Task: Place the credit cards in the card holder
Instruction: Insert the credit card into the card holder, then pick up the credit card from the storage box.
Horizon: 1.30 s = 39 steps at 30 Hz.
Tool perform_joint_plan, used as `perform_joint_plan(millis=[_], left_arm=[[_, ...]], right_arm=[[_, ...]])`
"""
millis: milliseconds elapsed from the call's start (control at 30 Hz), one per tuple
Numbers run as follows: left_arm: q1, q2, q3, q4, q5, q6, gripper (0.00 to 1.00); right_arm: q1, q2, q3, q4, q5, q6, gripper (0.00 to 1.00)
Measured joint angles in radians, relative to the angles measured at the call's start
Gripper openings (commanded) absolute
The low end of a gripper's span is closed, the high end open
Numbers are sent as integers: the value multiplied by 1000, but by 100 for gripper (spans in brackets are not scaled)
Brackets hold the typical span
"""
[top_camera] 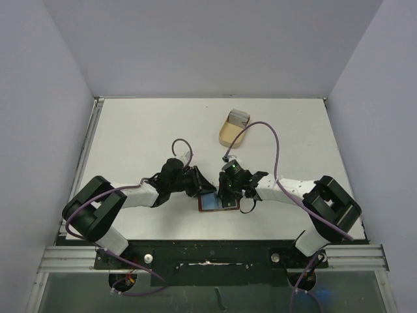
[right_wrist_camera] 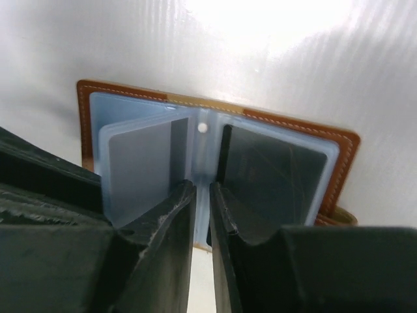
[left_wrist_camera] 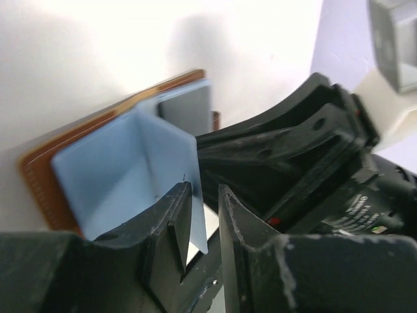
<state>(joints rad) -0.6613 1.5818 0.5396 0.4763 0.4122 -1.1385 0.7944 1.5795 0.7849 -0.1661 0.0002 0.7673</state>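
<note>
- Left gripper point(left_wrist_camera: 203, 195) – fingers nearly together around an upright pale-blue sleeve leaf point(left_wrist_camera: 163, 156). The leaf lies against 1 finger and a sliver of gap shows at the other, so I cannot tell if it is firmly pinched.
- Card holder point(right_wrist_camera: 293, 124) – open flat on the table between the 2 grippers. No card shows in the raised leaf; a dark card sits in the right pocket.
- Right gripper point(right_wrist_camera: 202, 189) – fingers nearly together at the spine with a thin pale strip between them; a clamp cannot be told.
- Likely step: seating a card. Steady the leaf, push along the pocket's plane, and avoid buckling the plastic.
- Tan tray point(top_camera: 228, 135) – well apart, farther back.
- Writing: none readable on the card or holder. Small pale print on the right gripper's body is too blurred.
</note>
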Motion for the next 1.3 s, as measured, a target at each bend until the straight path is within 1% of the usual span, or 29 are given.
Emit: perform_joint_plan(millis=[200, 333, 400, 467, 533, 600, 667, 767, 833, 933, 1067, 1300], left_arm=[[-32, 4, 78, -6, 11, 16, 25], [-51, 61, 116, -1, 17, 26, 25], [-66, 118, 137, 3, 20, 29, 25], [-77, 165, 152, 14, 28, 29, 25], [-84, 193, 154, 22, 41, 28, 26], [-87, 199, 154, 19, 50, 29, 27], [-87, 188, 157, 8, 52, 44, 29], [-80, 134, 159, -58, 43, 75, 33], [-66, 69, 159, -121, 32, 101, 35], [-29, -44, 154, -204, 8, 137, 38], [39, -166, 120, -301, -14, 187, 38], [130, -277, 48, -501, -27, 277, 39]], right_arm=[[-10, -112, 0, -123, 87, -7, 28], [-75, -247, 1, -187, 161, -35, 38], [-120, -305, 1, -191, 190, -65, 42], [-175, -364, 2, -174, 209, -114, 43], [-220, -397, 5, -129, 209, -186, 43], [-250, -393, 25, -108, 208, -245, 44], [-280, -349, 90, -105, 191, -317, 45], [-333, -233, 242, -103, 135, -411, 50], [-374, -139, 354, -98, 103, -484, 53], [-412, -18, 478, -97, 79, -589, 58], [-438, 153, 644, -131, 61, -724, 60], [-460, 443, 930, -201, 60, -909, 63]])
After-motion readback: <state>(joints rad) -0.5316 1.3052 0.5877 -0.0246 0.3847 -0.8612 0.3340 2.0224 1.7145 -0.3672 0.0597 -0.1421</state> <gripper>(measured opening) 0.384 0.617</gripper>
